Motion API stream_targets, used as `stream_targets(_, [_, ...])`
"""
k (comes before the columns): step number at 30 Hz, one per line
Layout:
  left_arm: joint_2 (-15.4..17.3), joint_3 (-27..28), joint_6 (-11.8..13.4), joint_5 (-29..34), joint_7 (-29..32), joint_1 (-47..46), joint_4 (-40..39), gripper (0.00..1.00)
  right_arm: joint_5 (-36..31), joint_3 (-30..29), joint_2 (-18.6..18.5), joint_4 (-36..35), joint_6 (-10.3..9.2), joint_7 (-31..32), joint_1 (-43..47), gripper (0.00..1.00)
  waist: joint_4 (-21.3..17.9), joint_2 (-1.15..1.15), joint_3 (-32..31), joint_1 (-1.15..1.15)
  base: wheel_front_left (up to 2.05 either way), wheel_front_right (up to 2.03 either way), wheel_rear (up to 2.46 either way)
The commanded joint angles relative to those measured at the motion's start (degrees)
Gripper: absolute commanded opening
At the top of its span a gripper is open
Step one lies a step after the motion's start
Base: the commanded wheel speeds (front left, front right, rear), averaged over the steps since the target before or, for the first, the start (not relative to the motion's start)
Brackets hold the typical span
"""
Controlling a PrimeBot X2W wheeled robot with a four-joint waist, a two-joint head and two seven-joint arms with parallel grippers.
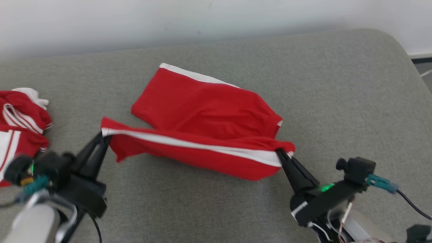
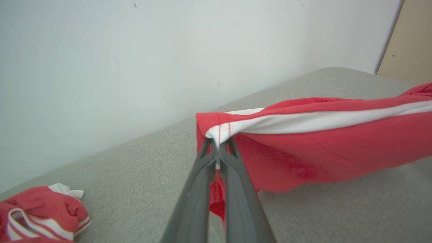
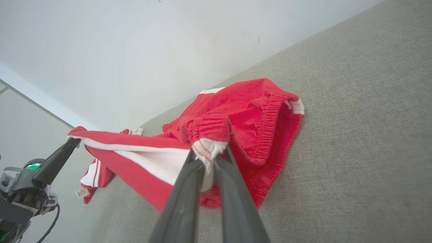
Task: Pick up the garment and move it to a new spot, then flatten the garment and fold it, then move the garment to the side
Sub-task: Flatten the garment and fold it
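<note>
- While lifting the white-striped edge, pinches the garment (image 1: 202,111) at two corners: hem corner in the left gripper (image 1: 103,134), waistband corner in the right gripper (image 1: 279,152); both sets of jaws pressed together on cloth.
- Holds that edge taut between the two jaw tips, raised off the grey cushion (image 1: 337,84); leaves the other half lying flat just beyond the jaws.
- Judged: relocation and flattening taken as done, fold in hand; lifted half not yet laid over the far half; move to the side not yet begun.
- Confirms, from the left wrist view, stitched hem and stripe end caught right at the jaw tips, red cloth hanging below them.
- Adds, from the right wrist view, the gathered elastic waistband bunched over the jaw tips, hard to read from the head view.
- Gives, from the head view, the whole outline, plus a second red-and-white garment (image 1: 20,114) well apart, outboard of the left jaws.
</note>
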Motion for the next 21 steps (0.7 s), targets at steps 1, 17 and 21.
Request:
stream_targets(1, [1.52,-0.42,-0.76,0.70,1.25,-2.32,0.62,0.00,0.44,-0.18,1.46,0.49,-0.06,-0.24,-1.45,0.00,-2.64,-0.01,2.69,-0.01,0.00,0.00,0.00])
stream_targets(17, [10.07,-8.68,-2.80,-4.09,10.61,-25.83,13.91,0.00,3.94,1.12,12.10,11.79,-0.06,-1.91,-17.18,0.00,-12.42,-0.01,11.48,-0.01,0.00,0.00,0.00])
stream_targets(21, [12.24,-13.30,-2.82,-5.91,12.20,-31.35,17.24,0.00,5.36,2.35,14.33,13.81,-0.06,-2.20,-20.55,0.00,-14.07,-0.01,13.33,-0.01,0.00,0.00,0.00])
